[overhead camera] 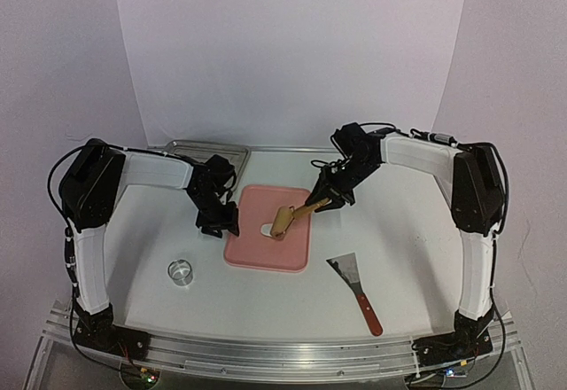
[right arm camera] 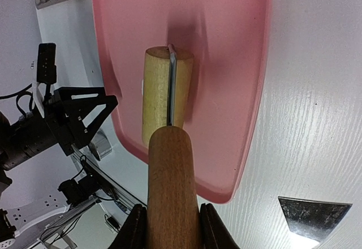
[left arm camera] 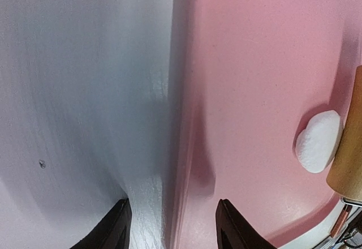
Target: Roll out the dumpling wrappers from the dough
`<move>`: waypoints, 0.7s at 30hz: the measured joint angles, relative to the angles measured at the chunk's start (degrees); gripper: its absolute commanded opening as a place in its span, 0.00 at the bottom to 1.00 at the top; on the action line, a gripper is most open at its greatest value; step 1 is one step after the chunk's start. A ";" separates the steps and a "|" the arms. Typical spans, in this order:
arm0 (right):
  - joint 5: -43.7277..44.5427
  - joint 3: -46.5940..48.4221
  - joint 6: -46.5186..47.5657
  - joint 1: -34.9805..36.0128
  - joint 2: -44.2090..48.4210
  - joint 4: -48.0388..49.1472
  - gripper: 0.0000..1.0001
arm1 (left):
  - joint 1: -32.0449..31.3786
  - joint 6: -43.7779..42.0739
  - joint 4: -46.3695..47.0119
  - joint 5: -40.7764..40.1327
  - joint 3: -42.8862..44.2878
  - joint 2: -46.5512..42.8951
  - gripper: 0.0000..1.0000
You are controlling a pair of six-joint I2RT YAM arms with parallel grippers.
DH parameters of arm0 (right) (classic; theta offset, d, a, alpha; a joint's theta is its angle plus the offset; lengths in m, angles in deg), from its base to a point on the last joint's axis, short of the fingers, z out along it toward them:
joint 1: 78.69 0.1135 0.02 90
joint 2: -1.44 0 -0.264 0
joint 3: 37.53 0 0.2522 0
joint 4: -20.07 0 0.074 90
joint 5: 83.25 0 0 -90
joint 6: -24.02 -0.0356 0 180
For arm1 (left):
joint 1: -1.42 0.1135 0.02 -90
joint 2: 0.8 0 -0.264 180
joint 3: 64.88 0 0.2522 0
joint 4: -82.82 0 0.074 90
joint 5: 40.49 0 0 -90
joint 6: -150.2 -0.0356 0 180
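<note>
The worktop (overhead camera: 416, 239) carries one pink board (overhead camera: 257, 253), one metal ring cutter (overhead camera: 181, 271), one scraper (overhead camera: 354, 288) with a red handle and one metal tray (overhead camera: 208, 152). There is one wooden roller (overhead camera: 285, 222) and one piece of white dough (overhead camera: 268, 229). Two tools are in view, the left tool (overhead camera: 219, 223) and the right tool (overhead camera: 322, 200).

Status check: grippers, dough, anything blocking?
Left gripper open, jaws astride left edge of pink board. Right gripper shut on roller handle, roller against dough lump. No wrapper yet. Nothing else on the board.
</note>
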 measured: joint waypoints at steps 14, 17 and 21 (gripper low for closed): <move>3.05 6.85 2.66 2.50 -3.36 -3.89 0.00 | -0.23 -2.73 1.08 0.44 0.04 0.86 0.00; 3.31 7.16 2.58 2.59 -3.11 -4.46 0.00 | -0.71 -3.82 1.22 -0.27 0.04 0.84 0.00; 3.62 6.51 2.03 2.61 -1.42 -6.42 0.00 | -2.30 -5.76 2.56 -1.69 -0.25 0.75 0.00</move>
